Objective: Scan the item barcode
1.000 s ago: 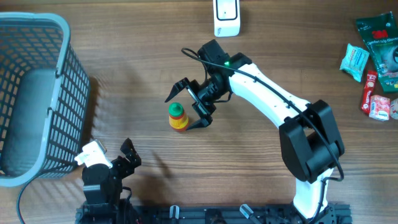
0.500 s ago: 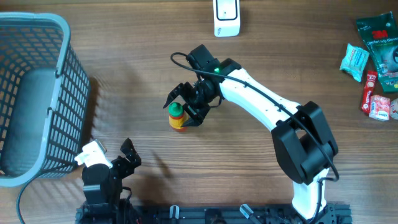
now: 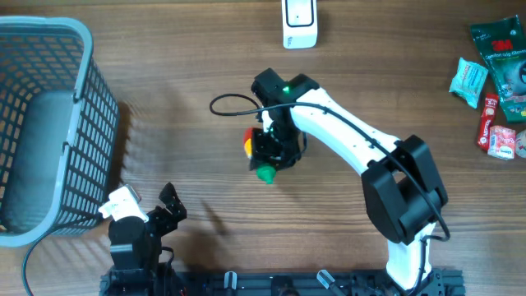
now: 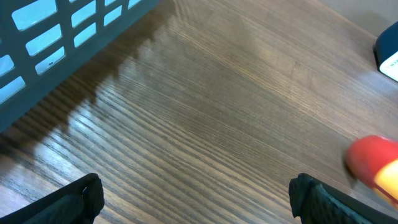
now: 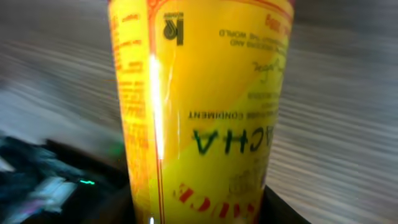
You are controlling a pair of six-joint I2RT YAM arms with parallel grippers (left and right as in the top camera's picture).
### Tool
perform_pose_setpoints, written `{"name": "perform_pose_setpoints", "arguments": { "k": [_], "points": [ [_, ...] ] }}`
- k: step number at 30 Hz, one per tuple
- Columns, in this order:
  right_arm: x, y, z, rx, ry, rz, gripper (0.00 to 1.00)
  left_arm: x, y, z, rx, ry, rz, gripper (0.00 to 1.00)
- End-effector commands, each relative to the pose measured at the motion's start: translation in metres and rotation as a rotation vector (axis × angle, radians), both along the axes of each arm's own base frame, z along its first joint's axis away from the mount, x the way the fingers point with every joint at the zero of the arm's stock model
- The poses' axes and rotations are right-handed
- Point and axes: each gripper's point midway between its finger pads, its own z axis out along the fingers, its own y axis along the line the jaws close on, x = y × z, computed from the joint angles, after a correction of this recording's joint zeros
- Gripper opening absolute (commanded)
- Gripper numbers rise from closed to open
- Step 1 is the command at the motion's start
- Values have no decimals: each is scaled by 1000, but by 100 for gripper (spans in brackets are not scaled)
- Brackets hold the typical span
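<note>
Ok so from where I'm standing: the right gripper (image 3: 267, 154) has the sauce bottle (image 5: 205, 112) clamped between its fingers, roughly half closed around the body. It sits a little left of the middle of the table (image 3: 189, 82), with the arm reaching in from about 4 o'clock. Seen from above, the bottle is mostly hidden under the claw. Its green cap (image 3: 265, 174) pokes out at 6 o'clock and a bit of its red-orange end (image 3: 249, 142) shows at 10 o'clock. I can't tell whether it's touching the wood or held just off it.

The right wrist view is basically all yellow label, and the print reads upside down from that angle. There's red lettering lower down and a small logo near the top. I don't see a barcode on the side facing that camera.

The white scanner (image 3: 298, 22) is at 12 o'clock from the bottle, well apart, up at the far edge of the table. The blue-grey basket (image 3: 90, 107) is off at 9 o'clock. A pile of snack packets (image 3: 497, 74) is way over at 2 o'clock.

The left gripper (image 3: 171, 203) is parked down at 7 o'clock with its jaws spread wide and nothing in them. Its wrist camera catches only bare wood, the basket's corner, part of the scanner and a blurry red-yellow bit of the bottle at the right edge.
</note>
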Motion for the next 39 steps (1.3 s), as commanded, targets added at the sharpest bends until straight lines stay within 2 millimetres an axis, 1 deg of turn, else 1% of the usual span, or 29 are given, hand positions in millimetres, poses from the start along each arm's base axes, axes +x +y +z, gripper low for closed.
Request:
{"name": "perform_pose_setpoints", "arguments": {
  "k": [1,2,4,5,7,9,10,12,13,14,16,21,25,27,28,29,32,36,39],
  "points": [
    [19,-24,41,-34,-258,278,46,0,2,-1,7,-1,8,100],
    [16,-27,44,-37,-263,301,46,0,2,-1,7,-1,8,100],
    [11,-31,45,-44,-245,320,46,0,2,-1,6,-1,8,100],
    [9,-36,44,-65,-240,345,46,0,2,-1,7,-1,8,100],
    [6,-55,43,-152,-235,386,46,0,2,-1,7,-1,8,100],
    [5,-57,43,-162,-232,392,46,0,2,-1,7,-1,8,100],
    [8,-61,42,-187,-246,407,49,0,2,-1,7,-1,8,100],
    [16,-83,42,-331,-280,403,52,0,2,-1,7,-1,8,100],
    [19,-92,43,-385,-291,394,55,0,2,-1,7,-1,8,100],
    [19,-93,43,-395,-292,390,57,0,2,-1,7,-1,8,100],
    [17,-93,43,-397,-287,397,57,0,2,-1,6,-1,8,100],
    [5,-79,43,-384,-291,461,59,0,2,-1,7,-1,8,100],
    [6,-75,43,-386,-315,481,69,0,2,-1,7,-1,8,100],
    [10,-75,43,-398,-332,478,69,0,2,-1,7,-1,8,100],
    [14,-76,45,-410,-347,471,71,0,2,-1,7,-1,8,100],
    [17,-76,47,-420,-363,455,79,0,2,-1,7,-1,8,100],
    [32,-69,66,-409,-434,435,98,0,2,-1,7,-1,8,100],
    [58,-58,104,-364,-555,378,100,0,2,-1,7,-1,8,100],
    [72,-53,134,-334,-631,274,100,0,2,-1,7,-1,8,100]
  ]
}}
